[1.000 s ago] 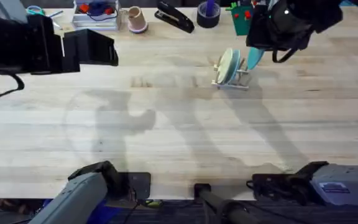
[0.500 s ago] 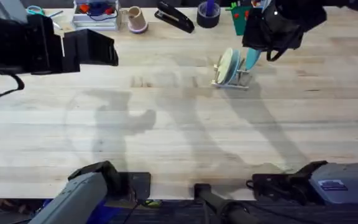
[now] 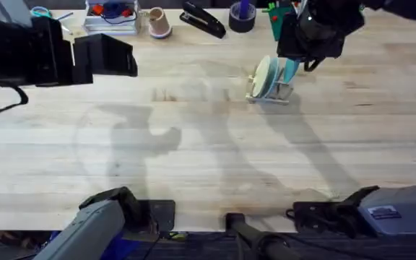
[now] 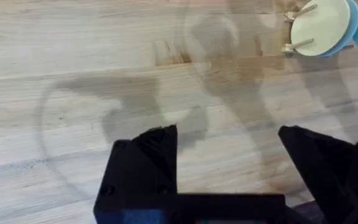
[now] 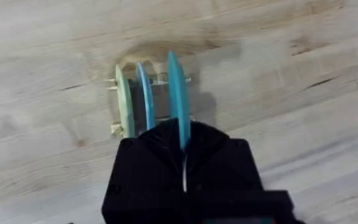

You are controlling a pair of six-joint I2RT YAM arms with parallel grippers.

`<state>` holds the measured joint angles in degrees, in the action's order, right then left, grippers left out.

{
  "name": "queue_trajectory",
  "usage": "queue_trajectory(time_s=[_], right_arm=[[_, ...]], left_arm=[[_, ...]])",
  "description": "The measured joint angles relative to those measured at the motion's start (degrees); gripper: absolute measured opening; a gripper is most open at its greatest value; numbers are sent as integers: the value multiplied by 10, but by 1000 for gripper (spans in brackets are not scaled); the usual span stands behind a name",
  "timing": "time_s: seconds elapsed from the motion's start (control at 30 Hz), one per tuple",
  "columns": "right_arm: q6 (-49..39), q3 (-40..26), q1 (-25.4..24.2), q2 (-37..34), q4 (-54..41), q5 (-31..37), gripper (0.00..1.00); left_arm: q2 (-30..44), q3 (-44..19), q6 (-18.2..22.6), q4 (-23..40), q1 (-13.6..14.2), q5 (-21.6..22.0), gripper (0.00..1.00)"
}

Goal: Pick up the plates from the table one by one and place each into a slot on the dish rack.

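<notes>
Turquoise plate held on edge over the rack, parallel to the plates already slotted.

The right gripper has its jaws clamped on the turquoise plate, just beside the blue plate and pale green plate in the dish rack on the counter. The left gripper hovers well apart, jaws wide.

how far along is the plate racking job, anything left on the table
Mostly done. Two plates, a cream plate and a blue plate, stand upright in the dish rack. In hand: the right tool grips the turquoise plate on edge, just over the rack beside them. Left: seating it in a slot and letting go. I see no loose plates on the table. The left tool is open, holding nothing.
</notes>
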<state>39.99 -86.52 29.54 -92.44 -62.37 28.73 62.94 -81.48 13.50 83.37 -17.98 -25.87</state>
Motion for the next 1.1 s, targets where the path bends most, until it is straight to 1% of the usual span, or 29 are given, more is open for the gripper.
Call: queue_trajectory(time_s=[0.53,0.8,1.1], right_arm=[[-14,1,-1,-8,12,0,29],[-25,32,-2,-8,50,-17,29],[-28,50,-10,-8,57,-22,29]], left_arm=[[0,0,0,0,0,0,994],[0,0,0,0,0,0,995],[0,0,0,0,0,0,995]])
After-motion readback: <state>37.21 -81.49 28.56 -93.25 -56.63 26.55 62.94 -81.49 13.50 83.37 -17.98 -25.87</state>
